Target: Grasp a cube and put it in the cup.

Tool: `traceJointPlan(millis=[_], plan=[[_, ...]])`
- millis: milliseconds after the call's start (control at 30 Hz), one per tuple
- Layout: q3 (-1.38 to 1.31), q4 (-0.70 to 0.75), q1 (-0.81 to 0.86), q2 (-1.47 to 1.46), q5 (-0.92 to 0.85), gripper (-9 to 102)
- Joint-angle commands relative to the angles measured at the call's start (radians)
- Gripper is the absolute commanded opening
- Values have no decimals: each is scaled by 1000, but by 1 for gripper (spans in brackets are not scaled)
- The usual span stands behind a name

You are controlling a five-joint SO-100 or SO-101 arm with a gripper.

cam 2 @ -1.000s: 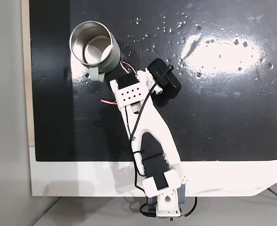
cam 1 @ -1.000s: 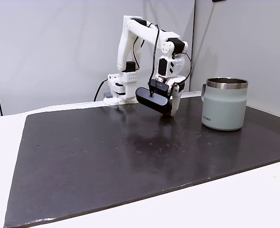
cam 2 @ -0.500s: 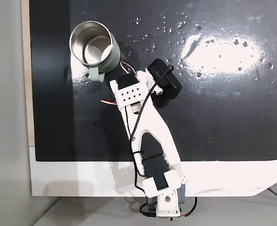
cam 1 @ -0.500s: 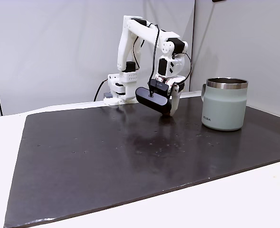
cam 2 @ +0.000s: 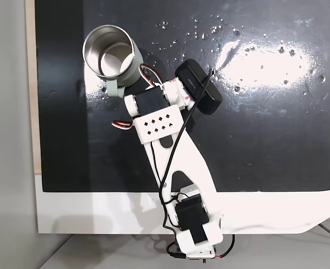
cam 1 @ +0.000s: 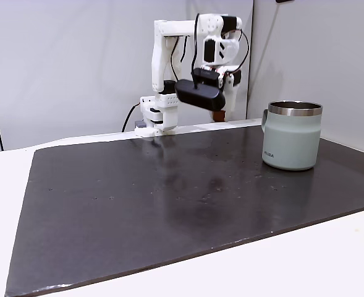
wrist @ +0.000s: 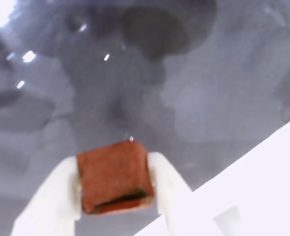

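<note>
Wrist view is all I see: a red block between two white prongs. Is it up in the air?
Observer: Yes. In a fixed view the end effector hangs well above the mat, pinching the cube.
Operator: Where could the block go?
Observer: A cup stands upright on the mat, to the right of the end effector in that view and not beneath it.
Operator: Anything inside it?
Observer: In a fixed view from above, its steel inside looks empty.
</note>
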Motion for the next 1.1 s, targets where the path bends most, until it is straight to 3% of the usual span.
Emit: traceJointPlan(millis=[0, 467, 1067], plan=[[-158, 81, 0, 71, 6, 1], [-319, 135, 28, 92, -15, 1], [-951, 140, -49, -376, 63, 1]])
